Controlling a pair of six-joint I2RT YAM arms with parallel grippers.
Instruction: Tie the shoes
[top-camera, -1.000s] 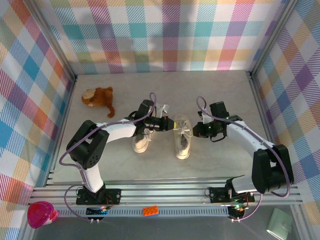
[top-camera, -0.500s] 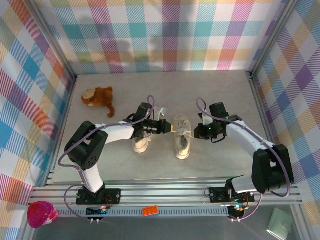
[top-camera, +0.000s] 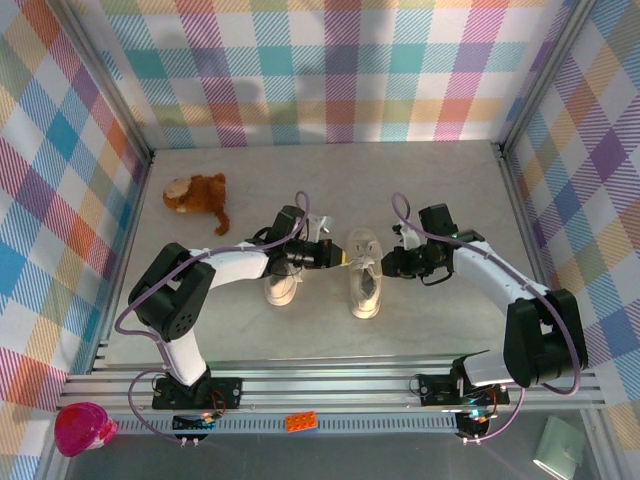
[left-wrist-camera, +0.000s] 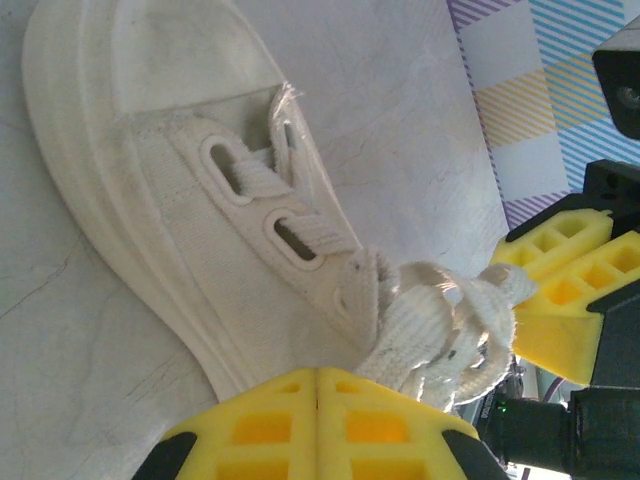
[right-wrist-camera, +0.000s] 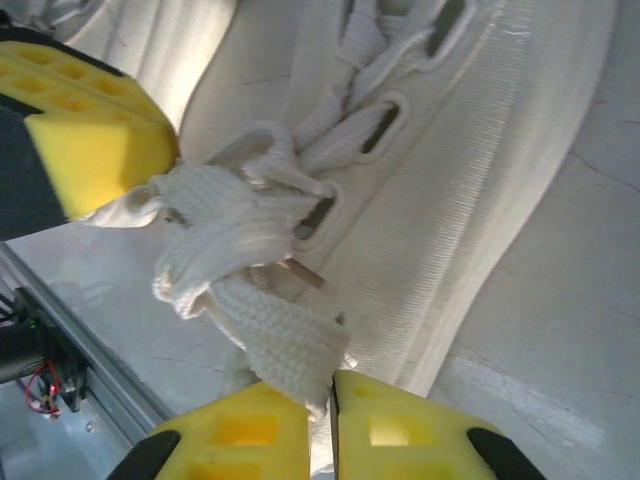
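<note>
Left wrist: L hand (left-wrist-camera: 318, 380) & R hand (right-wrist-camera: 333, 390) each clamped on shoe (left-wrist-camera: 150, 200) laces (left-wrist-camera: 440, 325).

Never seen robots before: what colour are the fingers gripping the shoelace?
Bright yellow. The fingers show best in the left wrist view.

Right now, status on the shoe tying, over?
Left gripper shut on lace. Right gripper pinching lace too. Loose knot over one shoe; other shoe beside it. Plush toy off to the side, not in the way.

Overhead camera; wrist cameras close on same shoe (left-wrist-camera: 180, 210)
</note>
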